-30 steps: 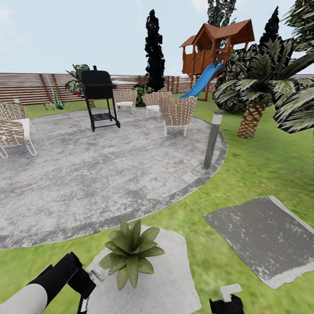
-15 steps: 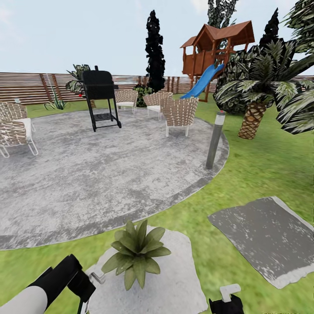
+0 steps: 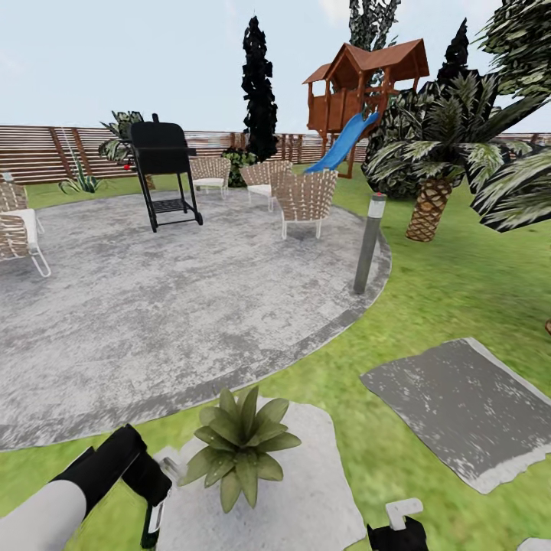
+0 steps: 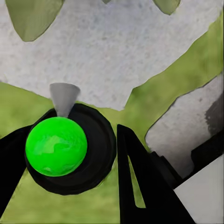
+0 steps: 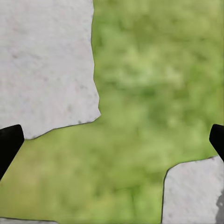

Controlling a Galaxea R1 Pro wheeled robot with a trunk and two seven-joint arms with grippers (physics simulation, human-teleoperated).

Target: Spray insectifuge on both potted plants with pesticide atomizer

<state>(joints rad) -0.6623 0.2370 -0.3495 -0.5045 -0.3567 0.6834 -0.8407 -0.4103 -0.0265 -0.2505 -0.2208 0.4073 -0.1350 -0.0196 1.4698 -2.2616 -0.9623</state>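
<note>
A potted plant (image 3: 241, 445), a low rosette of pointed green leaves, stands on a pale stepping stone (image 3: 306, 490) at the near edge of the lawn. My left gripper (image 3: 155, 501) is just to its left, shut on the pesticide atomizer (image 3: 166, 467), whose pale head points toward the plant. In the left wrist view the atomizer (image 4: 56, 145) shows a bright green top in a black ring with a pale nozzle, held between the black fingers (image 4: 135, 182); leaf tips (image 4: 30, 16) lie ahead. My right gripper (image 3: 398, 529) is low at the right, open over grass (image 5: 112, 144).
A round grey patio (image 3: 168, 306) lies ahead with a black grill (image 3: 161, 172), wicker chairs (image 3: 306, 199) and a grey bollard light (image 3: 369, 243). A darker stepping stone (image 3: 459, 405) lies right. Palms (image 3: 428, 207), a playhouse with slide (image 3: 360, 84) and the slatted fence (image 3: 38, 153) stand behind.
The camera has moved, sliding the far scene left. The plant sits slightly further right in view than a second ago. The left gripper still holds the atomizer beside it.
</note>
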